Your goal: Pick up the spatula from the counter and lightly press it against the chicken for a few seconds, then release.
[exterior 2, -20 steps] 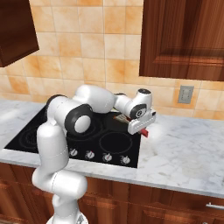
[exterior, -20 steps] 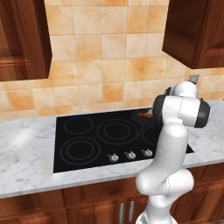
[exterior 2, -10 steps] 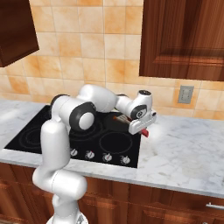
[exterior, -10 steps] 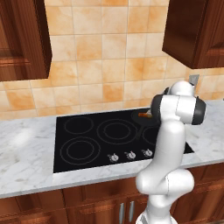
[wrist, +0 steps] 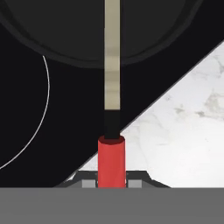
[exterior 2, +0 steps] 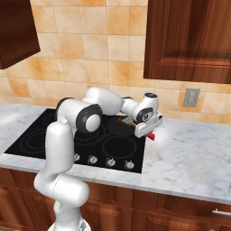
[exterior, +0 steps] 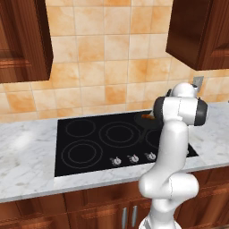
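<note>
Red-handled spatula (wrist: 112,159) clamped in gripper (wrist: 112,183), bottom centre of hand view. Pale shaft runs up over dark pan (wrist: 65,26) rim. Black cooktop (wrist: 39,131) edge cuts diagonally; open marble counter (wrist: 183,131) lower right. Chicken (exterior: 146,117) centre-right in left base view, beside arm. Wall outlet (exterior 2: 191,97) right of centre.

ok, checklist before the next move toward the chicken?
1. Spatula held in gripper: ok, its red handle sits between the fingertips.
2. Spatula aimed at pan: ok, the shaft crosses the rim.
3. Blade lined up over chicken: cannot tell, the arm hides most of both.
4. Blade touching chicken: cannot tell.
5. Cooktop knobs off the path: ok, they sit at the front edge and the pan at the back.
</note>
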{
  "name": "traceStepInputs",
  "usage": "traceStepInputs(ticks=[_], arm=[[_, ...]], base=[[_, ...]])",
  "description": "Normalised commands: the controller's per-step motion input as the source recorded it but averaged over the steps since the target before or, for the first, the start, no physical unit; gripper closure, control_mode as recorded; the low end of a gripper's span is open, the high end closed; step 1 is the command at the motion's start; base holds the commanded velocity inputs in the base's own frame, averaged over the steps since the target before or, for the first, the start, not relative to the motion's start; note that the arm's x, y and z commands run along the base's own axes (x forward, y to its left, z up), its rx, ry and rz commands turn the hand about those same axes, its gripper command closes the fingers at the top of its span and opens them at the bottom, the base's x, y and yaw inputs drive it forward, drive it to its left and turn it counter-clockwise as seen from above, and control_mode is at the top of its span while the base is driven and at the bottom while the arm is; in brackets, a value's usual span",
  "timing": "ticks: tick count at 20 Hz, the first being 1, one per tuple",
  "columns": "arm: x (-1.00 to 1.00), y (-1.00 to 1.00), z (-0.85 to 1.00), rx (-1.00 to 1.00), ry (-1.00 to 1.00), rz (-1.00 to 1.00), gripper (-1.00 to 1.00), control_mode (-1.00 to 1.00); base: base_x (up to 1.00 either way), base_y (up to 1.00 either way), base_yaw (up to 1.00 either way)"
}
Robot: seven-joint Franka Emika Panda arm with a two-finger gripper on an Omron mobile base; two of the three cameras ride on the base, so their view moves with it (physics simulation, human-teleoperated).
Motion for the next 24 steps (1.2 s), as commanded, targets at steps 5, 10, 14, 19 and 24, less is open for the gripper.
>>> traceStepInputs(ticks=[5,10,14,19,24], arm=[[0.19,-0.06,-0.1,0.0,0.0,0.0,1.0,-1.0],[0.16,-0.02,-0.12,0.0,0.0,0.0,1.0,-1.0],[0.14,0.0,-0.09,0.0,0.0,0.0,1.0,-1.0],[0.1,0.0,-0.08,-0.01,0.0,0.0,1.0,-1.0],[0.02,0.0,-0.08,-0.02,0.0,0.0,1.0,-1.0]], base=[[0.0,0.0,0.0],[0.0,0.0,0.0],[0.0,0.0,0.0],[0.0,0.0,0.0],[0.0,0.0,0.0]])
